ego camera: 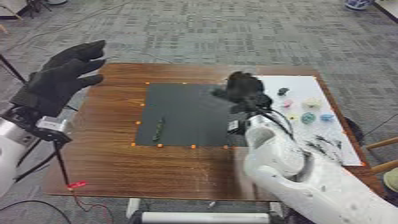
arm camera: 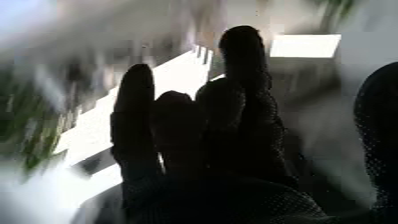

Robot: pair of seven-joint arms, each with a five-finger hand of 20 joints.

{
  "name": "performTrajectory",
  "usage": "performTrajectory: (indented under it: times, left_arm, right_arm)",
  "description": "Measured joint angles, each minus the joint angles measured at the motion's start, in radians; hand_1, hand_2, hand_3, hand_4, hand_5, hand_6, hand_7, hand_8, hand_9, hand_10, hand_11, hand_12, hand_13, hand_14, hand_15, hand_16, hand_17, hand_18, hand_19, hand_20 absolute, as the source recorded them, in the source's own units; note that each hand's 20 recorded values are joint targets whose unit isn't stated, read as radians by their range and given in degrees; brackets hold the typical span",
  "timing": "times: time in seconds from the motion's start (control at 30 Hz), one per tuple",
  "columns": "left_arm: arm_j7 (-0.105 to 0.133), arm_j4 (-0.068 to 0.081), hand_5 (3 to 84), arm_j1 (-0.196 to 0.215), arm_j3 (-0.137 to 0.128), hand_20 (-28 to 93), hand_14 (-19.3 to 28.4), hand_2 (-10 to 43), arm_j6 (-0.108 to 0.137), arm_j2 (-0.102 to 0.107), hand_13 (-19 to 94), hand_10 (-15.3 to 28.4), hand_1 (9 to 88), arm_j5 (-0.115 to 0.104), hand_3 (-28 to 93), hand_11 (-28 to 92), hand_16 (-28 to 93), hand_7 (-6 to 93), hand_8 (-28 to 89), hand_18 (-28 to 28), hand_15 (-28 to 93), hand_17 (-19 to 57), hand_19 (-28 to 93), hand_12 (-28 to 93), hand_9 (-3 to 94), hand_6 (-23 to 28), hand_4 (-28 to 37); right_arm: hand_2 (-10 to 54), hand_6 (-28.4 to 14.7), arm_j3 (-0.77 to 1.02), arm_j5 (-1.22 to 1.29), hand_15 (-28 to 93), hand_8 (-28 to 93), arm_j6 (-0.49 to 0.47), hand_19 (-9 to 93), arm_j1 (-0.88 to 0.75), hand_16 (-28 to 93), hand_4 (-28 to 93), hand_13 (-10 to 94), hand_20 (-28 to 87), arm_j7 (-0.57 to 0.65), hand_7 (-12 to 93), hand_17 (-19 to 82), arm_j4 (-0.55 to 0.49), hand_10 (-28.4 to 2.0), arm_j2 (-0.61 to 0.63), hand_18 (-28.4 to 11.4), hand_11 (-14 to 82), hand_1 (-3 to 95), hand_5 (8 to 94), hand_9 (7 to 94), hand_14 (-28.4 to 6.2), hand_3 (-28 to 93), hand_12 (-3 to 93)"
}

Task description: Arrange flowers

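In the head view my right hand (ego camera: 242, 91) is above the right part of the black mat (ego camera: 191, 102), near the white sheet (ego camera: 345, 135). Its fingers look straight and hold nothing in the right wrist view, where the glove (arm camera: 209, 145) is dark against a blurred background. A green stem (ego camera: 159, 129) lies on the mat's left part. The white sheet carries a pink flower (ego camera: 287, 103), a cream one (ego camera: 312, 102), a teal one (ego camera: 308, 118), a blue one (ego camera: 327, 117) and a small yellow one (ego camera: 291, 117). My left hand (ego camera: 58, 82) is raised off the table's left side, open.
A small dark item (ego camera: 282, 92) lies near the sheet's upper part, and dark, thin sprigs (ego camera: 327, 146) lie lower on it. Orange marks edge the mat. A red tag hangs on my left arm's cable at the brown table's front left. A chair (ego camera: 384, 165) stands to the right.
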Motion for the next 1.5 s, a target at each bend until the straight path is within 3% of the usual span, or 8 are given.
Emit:
performTrajectory:
  times: [0.13,0.2,0.27,0.33,0.43,0.53,0.97,1.5]
  left_arm:
    - [0.033,0.001,18.1,0.043,-0.003,10,10.6,-9.5,0.009,-0.024,3,7.8,27.4,-0.117,60,20,-6,20.2,-9,19.7,37,-12.0,33,20,10.9,1.5,-28.3]
    - [0.035,0.000,18.2,0.059,-0.003,10,11.0,-9.5,0.021,-0.035,3,7.7,27.5,-0.144,60,20,-6,20.3,-9,19.8,37,-12.0,33,20,10.9,1.5,-28.3]
    - [0.036,-0.002,18.4,0.067,-0.003,10,11.1,-9.5,0.030,-0.050,3,7.8,27.4,-0.113,60,20,-6,20.4,-9,19.9,38,-12.1,33,20,11.1,1.5,-28.3]
    - [0.041,-0.002,18.4,0.068,0.000,10,10.8,-9.5,0.043,-0.071,3,7.8,27.4,-0.037,60,20,-6,20.4,-9,19.9,37,-12.1,34,20,11.1,1.5,-28.3]
    - [0.052,-0.002,18.4,0.063,0.021,10,10.7,-9.5,0.064,-0.101,3,7.8,27.4,0.038,60,20,-6,20.5,-9,19.7,37,-12.1,33,20,11.0,1.5,-28.3]
    - [0.053,0.000,18.4,0.058,0.042,10,10.6,-9.5,0.068,-0.114,3,7.8,27.4,0.029,60,20,-6,20.6,-9,19.6,38,-11.9,33,20,11.0,1.5,-28.3]
    - [0.053,-0.008,18.7,0.093,0.028,11,10.4,-9.5,0.074,-0.115,3,7.8,26.9,0.004,61,21,-6,20.7,-9,19.6,38,-11.9,33,19,11.3,1.4,-28.3]
    - [0.051,-0.010,18.7,0.106,0.026,11,10.4,-9.5,0.075,-0.115,3,7.8,26.6,0.003,61,21,-6,20.9,-9,19.6,38,-11.9,33,19,11.2,1.4,-28.3]
  right_arm:
    - [-9.5,-4.6,0.216,-0.083,82,-17,0.085,73,-0.186,45,-28,59,40,0.013,61,25,-0.090,-14.2,0.116,-19.9,67.9,21.8,56.3,59.7,-14.2,76,57.6]
    - [-9.5,-4.6,0.313,-0.084,82,-17,0.097,73,-0.276,45,-28,58,41,0.028,61,25,-0.092,-14.2,0.153,-19.9,68.1,29.0,56.1,59.4,-14.2,65,57.1]
    - [-9.5,-4.6,0.405,-0.080,82,-17,0.100,73,-0.366,46,-28,58,41,0.049,61,25,-0.087,-14.1,0.175,-19.7,68.2,39.3,56.1,59.3,-14.2,48,57.2]
    - [-9.5,-4.5,0.498,-0.073,82,-17,0.095,72,-0.461,46,-28,58,41,0.067,62,25,-0.083,-14.0,0.186,-19.6,68.2,44.8,56.0,59.3,-14.1,39,57.5]
    - [-9.5,-4.4,0.614,-0.065,82,-18,0.055,71,-0.594,46,-28,58,42,0.081,61,25,-0.082,-14.0,0.199,-19.5,68.3,37.5,55.5,58.5,-14.2,54,57.6]
    - [-9.5,-4.3,0.695,-0.060,82,-18,-0.011,71,-0.707,46,-28,58,42,0.090,61,24,-0.084,-14.0,0.218,-19.5,68.2,19.7,55.3,58.2,-14.2,81,57.7]
    - [-9.5,-4.3,0.925,-0.017,82,-18,-0.098,71,-1.061,46,-28,58,42,0.089,61,24,-0.137,-14.1,0.238,-19.7,68.3,20.2,55.5,58.0,-14.3,79,57.2]
    - [-9.5,-4.1,0.865,-0.018,82,-18,-0.130,71,-1.048,46,-28,58,42,0.101,61,24,-0.048,-14.1,0.222,-19.6,68.4,20.9,55.9,58.4,-14.1,82,56.9]
